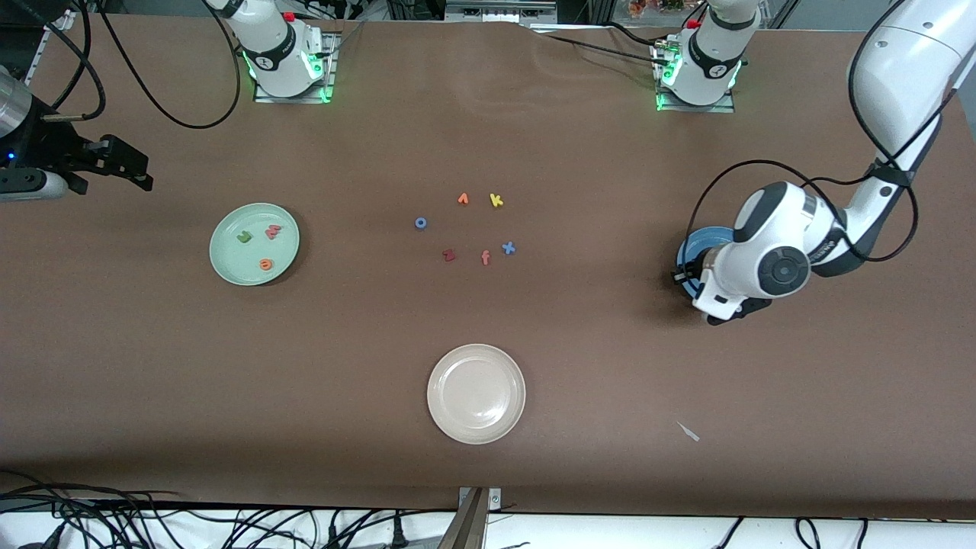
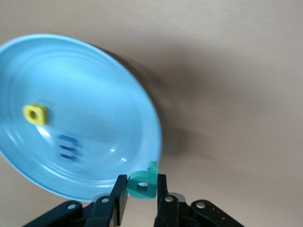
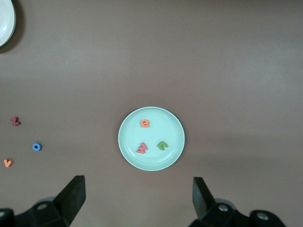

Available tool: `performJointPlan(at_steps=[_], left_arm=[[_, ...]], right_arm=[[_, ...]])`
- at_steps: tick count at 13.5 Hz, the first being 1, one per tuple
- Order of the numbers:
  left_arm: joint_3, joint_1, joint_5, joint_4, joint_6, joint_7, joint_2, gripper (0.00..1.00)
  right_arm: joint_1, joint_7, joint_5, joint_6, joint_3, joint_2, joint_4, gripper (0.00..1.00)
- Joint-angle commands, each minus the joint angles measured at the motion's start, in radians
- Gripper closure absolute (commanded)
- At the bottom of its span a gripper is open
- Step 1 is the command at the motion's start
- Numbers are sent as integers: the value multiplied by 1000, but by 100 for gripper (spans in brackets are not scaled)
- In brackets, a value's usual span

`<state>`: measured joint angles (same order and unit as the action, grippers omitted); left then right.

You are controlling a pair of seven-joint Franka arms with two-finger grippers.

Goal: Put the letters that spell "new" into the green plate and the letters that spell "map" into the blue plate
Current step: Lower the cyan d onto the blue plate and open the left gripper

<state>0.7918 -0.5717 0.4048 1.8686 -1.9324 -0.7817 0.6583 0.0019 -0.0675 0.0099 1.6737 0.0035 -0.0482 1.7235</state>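
Left gripper (image 2: 142,201) hangs over the rim of the blue plate (image 2: 94,94), its fingers (image 2: 118,201) clamped on the teal p (image 2: 143,184). Inside that plate lie the yellow a (image 2: 35,114) and the blue m (image 2: 68,147). Right gripper (image 3: 137,198) waits with fingers spread wide, up above the table at the right arm's end, past the green plate (image 1: 229,267). On the green plate rest the green n (image 1: 244,237), the pink-red w (image 1: 272,231) and the orange e (image 1: 265,264).
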Motion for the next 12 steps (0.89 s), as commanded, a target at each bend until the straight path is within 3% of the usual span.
performJointPlan(at_steps=[1, 2, 4, 5, 6, 7, 9, 12], left_arm=[[-17, -24, 11, 20, 13, 74, 7, 82], [-32, -22, 22, 26, 13, 81, 18, 80], [-36, -25, 45, 29, 13, 85, 23, 65], [-37, -25, 45, 29, 13, 85, 23, 46], [-36, -25, 45, 26, 15, 85, 21, 19], [-34, -25, 45, 21, 15, 85, 18, 0], [-20, -24, 33, -11, 35, 82, 8, 0], [6, 39, 28, -159, 157, 76, 12, 0]], right_arm=[[0, -22, 2, -21, 4, 10, -28, 0], [0, -22, 2, -28, 4, 13, -35, 0], [0, -20, 8, -28, 4, 13, -35, 0], [-3, -18, 10, -28, 4, 13, -35, 0], [0, -17, 10, -28, 4, 13, -35, 0], [0, -8, 10, -28, 4, 13, -35, 0], [-3, -3, 10, -28, 3, 13, -33, 0], [0, -3, 12, -28, 4, 13, -33, 0]])
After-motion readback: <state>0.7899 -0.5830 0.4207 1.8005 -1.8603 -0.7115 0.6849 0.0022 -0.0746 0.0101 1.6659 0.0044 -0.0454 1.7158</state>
